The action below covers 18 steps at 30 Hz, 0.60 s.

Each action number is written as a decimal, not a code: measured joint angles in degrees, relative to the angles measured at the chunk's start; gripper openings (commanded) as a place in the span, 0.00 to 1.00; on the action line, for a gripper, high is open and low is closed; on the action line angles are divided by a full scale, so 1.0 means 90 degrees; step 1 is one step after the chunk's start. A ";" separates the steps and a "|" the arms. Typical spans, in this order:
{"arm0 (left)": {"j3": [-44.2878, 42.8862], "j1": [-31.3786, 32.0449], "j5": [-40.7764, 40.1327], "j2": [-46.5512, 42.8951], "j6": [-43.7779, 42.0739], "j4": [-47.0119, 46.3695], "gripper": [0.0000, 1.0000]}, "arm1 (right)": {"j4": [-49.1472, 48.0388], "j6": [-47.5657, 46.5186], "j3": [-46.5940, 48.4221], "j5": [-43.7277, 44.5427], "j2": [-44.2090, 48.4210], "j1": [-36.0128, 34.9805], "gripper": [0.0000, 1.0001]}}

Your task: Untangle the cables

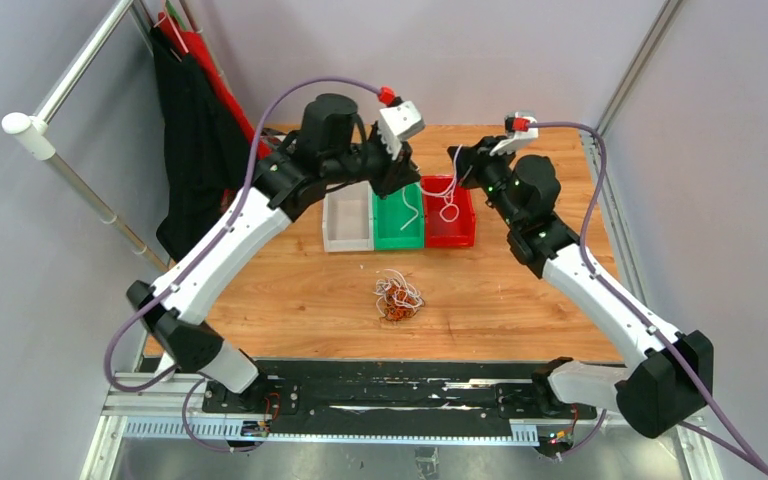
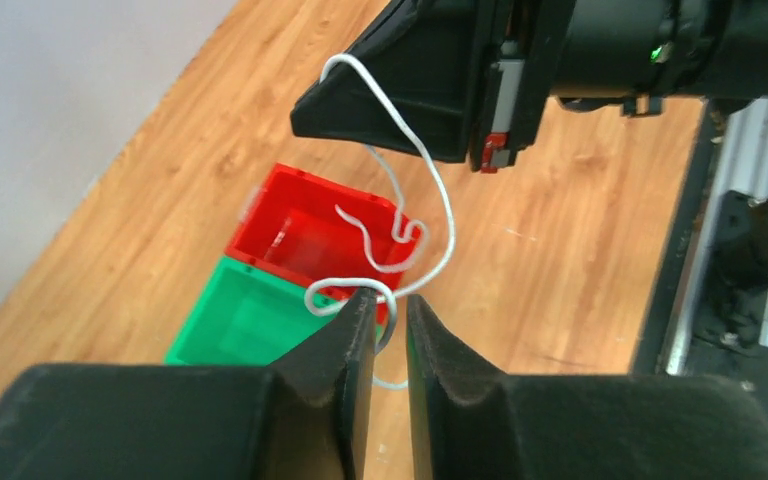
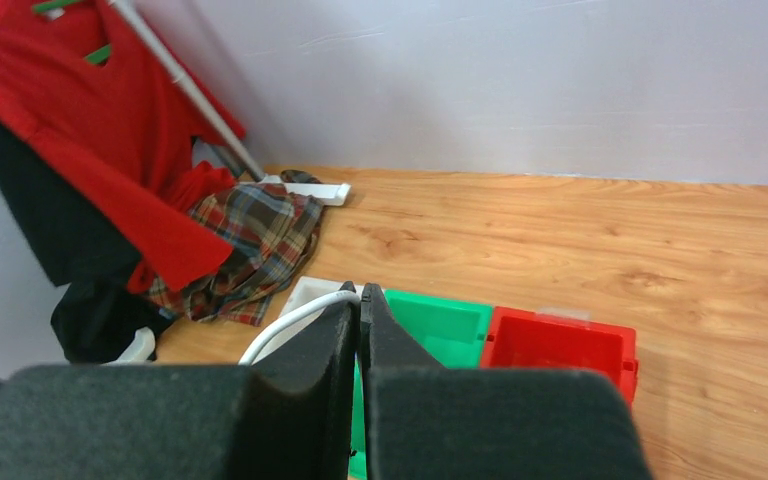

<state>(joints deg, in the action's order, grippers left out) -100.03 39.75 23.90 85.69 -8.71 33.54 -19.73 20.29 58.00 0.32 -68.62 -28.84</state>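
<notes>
Cables (image 1: 398,298) in white, orange and black are lying as one small curly bunch on the table (image 1: 290,290). They are sitting roughly midway between its left and right edges and somewhat toward the near edge, with neither arm touching them.

Beyond the bunch, toward the far edge, three open bins are sitting side by side in a row. A white bin (image 1: 348,244) is on the left, a green bin (image 1: 398,242) in the middle and a red bin (image 1: 450,241) on the right.

Both arms are reaching over this row, and a single white cable (image 3: 282,326) is hanging between them in slack loops above the green and red bins. The right end effector (image 3: 358,298) is pressing its fingers together on that white cable, which is coming out from between the pads on their left side in the right wrist view.

The left end effector (image 2: 390,300) is holding its fingers slightly apart, leaving a narrow gap wider than the strand. The white cable is looping across the tips and passing down through that gap; whether the pads are touching it I cannot tell.

Beyond the far left corner of the table, a red garment (image 3: 85,130) and a black garment (image 1: 190,160) are hanging. A plaid cloth (image 3: 250,240) is lying at that corner.
</notes>
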 measured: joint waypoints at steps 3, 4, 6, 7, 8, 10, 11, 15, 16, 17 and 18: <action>-0.0440 0.0029 -0.0126 0.0561 -0.0240 0.0078 0.59 | 0.0104 0.0199 0.0185 -0.0095 -0.0187 0.0374 0.01; -0.0561 0.0029 -0.0148 0.0738 -0.0296 0.0124 0.66 | 0.0134 0.0284 0.0255 -0.0153 -0.0284 0.0527 0.01; -0.0702 0.0027 -0.0180 0.1010 -0.0461 0.0214 0.79 | 0.0172 0.0401 0.0367 -0.0223 -0.0457 0.0746 0.00; -0.0733 0.0029 -0.0177 0.1120 -0.0510 0.0291 0.85 | 0.0182 0.0471 0.0427 -0.0277 -0.0554 0.0860 0.01; -0.0733 0.0027 -0.0153 0.1212 -0.0580 0.0386 0.88 | 0.0194 0.0542 0.0505 -0.0330 -0.0675 0.0984 0.01; -0.0731 0.0029 -0.0075 0.1316 -0.0714 0.0641 0.96 | 0.0233 0.0656 0.0619 -0.0430 -0.0840 0.1158 0.01; -0.0716 0.0029 -0.0036 0.1331 -0.0780 0.0772 1.00 | 0.0240 0.0697 0.0675 -0.0469 -0.0908 0.1234 0.01; -0.0466 0.0029 0.0063 0.1146 -0.1093 0.1190 0.98 | 0.0330 0.0794 0.0896 -0.0639 -0.1103 0.1435 0.01; -0.0364 0.0027 0.0058 0.1052 -0.1154 0.1258 0.98 | 0.0330 0.0804 0.0920 -0.0661 -0.1120 0.1450 0.01; -0.0228 0.0027 0.0049 0.0930 -0.1209 0.1328 0.98 | 0.0333 0.0818 0.0945 -0.0707 -0.1132 0.1464 0.01; -0.0092 0.0015 0.0034 0.0797 -0.1251 0.1404 0.98 | 0.0345 0.0838 0.0971 -0.0741 -0.1141 0.1474 0.01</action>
<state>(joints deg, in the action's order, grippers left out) -100.86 39.88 24.21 92.86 -19.97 46.17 -16.62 27.83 66.74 -6.35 -78.89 -15.57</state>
